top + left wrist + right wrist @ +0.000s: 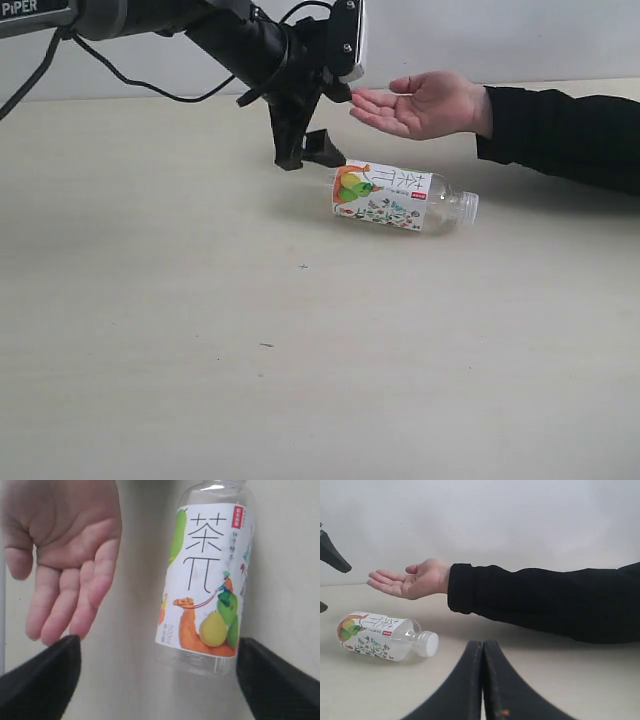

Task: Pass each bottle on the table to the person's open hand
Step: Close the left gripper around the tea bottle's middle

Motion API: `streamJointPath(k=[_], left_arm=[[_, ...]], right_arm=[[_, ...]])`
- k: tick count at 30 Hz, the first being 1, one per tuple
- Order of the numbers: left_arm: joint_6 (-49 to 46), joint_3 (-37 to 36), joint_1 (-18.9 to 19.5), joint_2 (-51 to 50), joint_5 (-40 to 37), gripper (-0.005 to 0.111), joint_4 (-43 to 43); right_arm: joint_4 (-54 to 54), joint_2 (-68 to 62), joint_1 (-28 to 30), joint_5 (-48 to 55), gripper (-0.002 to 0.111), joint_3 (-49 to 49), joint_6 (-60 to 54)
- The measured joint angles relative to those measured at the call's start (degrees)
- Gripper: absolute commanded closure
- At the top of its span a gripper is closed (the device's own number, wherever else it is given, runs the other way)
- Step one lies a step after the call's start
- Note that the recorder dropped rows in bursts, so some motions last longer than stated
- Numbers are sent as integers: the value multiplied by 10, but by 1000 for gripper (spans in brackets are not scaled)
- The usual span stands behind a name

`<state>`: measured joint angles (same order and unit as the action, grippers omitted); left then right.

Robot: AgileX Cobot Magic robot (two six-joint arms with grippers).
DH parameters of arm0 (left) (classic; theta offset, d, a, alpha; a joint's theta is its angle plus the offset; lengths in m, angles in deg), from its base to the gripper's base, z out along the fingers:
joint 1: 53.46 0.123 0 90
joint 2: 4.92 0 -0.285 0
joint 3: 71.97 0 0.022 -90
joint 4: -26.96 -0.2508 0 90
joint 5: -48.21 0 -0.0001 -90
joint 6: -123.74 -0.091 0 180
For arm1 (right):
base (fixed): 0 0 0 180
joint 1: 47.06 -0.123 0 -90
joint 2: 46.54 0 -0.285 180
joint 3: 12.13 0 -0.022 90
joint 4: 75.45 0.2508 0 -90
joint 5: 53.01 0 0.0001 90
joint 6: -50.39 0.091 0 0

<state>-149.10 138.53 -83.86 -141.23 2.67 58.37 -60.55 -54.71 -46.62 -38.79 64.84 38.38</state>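
Bottle (400,198) w/ fruit label lies on its side on table (300,380), cap end toward right of ext view, base end toward L gripper (308,155). 1 bottle in view. Person's hand (425,105) is open, palm up, raised off table just beyond bottle. L gripper jaws spread wide, gripping nothing, hanging just over bottle's base end, near hand. R gripper (482,647) jaws pressed together, nothing between them, apart from bottle.

Light: bright, flat, diffuse on all my feeds | Shadows: soft, faint beneath bottle (405,198) and sleeve (570,135) on the table (200,350) | Glare: small highlight on bottle neck | Focus: my left wrist feed slightly soft
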Motion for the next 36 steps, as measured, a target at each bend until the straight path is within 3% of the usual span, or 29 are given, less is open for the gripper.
streamJointPath(k=[11,36], left_arm=[[1,0,-37,-11,6,16,3],[26,0,-38,-95,74,16,4]], right_arm=[[0,0,0,0,108,0,0],[0,0,0,0,108,0,0]])
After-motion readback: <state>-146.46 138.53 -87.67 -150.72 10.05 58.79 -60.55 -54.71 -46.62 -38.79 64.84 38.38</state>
